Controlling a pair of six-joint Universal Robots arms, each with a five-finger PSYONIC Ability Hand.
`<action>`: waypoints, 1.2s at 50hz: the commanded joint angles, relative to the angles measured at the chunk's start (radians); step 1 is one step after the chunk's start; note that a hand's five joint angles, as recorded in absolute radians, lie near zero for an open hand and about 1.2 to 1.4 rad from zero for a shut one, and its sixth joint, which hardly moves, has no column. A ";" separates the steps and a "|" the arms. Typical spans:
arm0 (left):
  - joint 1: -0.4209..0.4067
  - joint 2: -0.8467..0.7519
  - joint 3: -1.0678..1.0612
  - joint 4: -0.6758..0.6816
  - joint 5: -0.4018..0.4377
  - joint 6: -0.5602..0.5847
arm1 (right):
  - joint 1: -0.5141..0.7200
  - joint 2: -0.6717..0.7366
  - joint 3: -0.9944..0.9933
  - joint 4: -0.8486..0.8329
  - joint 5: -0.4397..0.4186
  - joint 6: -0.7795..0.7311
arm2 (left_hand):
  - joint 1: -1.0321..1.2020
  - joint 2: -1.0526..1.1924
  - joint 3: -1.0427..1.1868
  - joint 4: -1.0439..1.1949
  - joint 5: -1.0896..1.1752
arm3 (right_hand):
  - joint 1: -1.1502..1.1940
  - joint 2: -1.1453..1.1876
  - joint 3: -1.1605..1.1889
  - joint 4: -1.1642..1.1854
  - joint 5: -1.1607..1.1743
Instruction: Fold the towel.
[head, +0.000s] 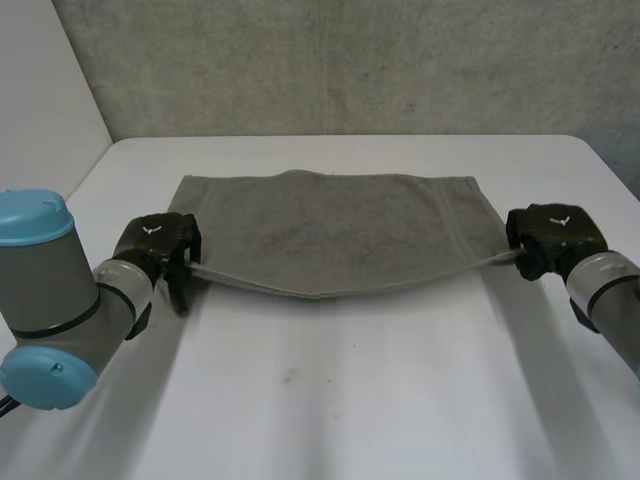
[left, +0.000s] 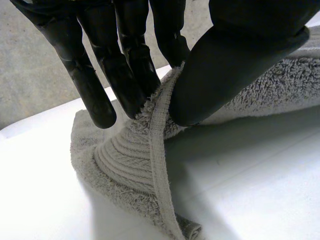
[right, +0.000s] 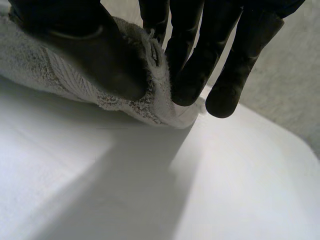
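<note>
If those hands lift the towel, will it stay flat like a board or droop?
Probably droop: the towel's near edge sags in the middle between the left hand and right hand, which pinch its ends. Its looped pile looks grippy, so it likely won't slip from the pinch.

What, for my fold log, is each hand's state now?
Left hand: shut on the towel, pinching a near corner.
Right hand: shut on the towel's other near corner.

Grey arms (head: 50, 290) with light-blue caps (head: 32, 218) end in black hands (head: 157, 240).
</note>
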 joint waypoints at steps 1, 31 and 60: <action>-0.001 -0.006 -0.027 0.015 0.000 0.003 | -0.018 -0.037 0.036 -0.004 -0.019 -0.014 | 0.191 0.178 0.178 0.177 0.185 | 0.055 0.083 0.063 0.058 0.051; 0.004 -0.102 -0.028 0.036 -0.011 0.006 | -0.161 -0.043 0.039 -0.030 -0.019 0.003 | -0.340 -0.353 -0.353 -0.354 -0.346 | 0.055 0.083 0.063 0.058 0.051; 0.091 0.201 -0.143 -0.105 0.001 0.219 | -0.187 -0.151 0.036 0.066 -0.031 -0.038 | 0.191 0.178 0.178 0.177 0.185 | 0.055 0.083 0.063 0.058 0.051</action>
